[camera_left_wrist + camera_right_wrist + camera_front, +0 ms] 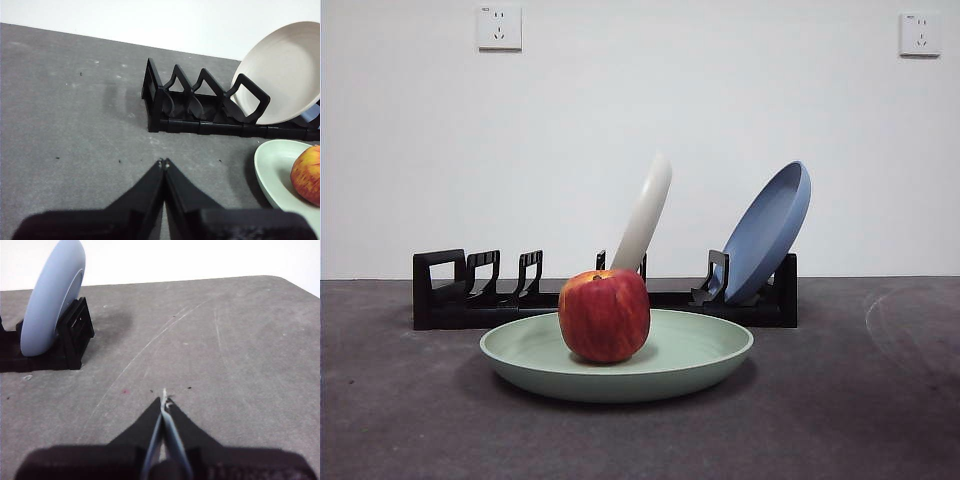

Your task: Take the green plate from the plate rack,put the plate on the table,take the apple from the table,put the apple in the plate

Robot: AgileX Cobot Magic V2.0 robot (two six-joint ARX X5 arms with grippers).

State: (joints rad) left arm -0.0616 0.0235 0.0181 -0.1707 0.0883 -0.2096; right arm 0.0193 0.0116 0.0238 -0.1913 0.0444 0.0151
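The round red apple (605,315) is resting centred in the shallow mint-green matte plate (700,365), lying flat on the dark grey table (400,420) at the black slotted rack's (450,300) six o'clock; left tool (163,162) and right tool (164,399) are both waiting pressed together, holding nothing.

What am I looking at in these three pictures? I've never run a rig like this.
It is a two-armed robot at a table. The front view looks level across the table: the apple sits in the green plate, before the black rack, which holds a white plate and a blue plate. The other two pictures come from cameras on the wrists. The left pincer is shut and holds nothing, near the rack's handle end. The right pincer is shut too, over bare table beside the blue plate.
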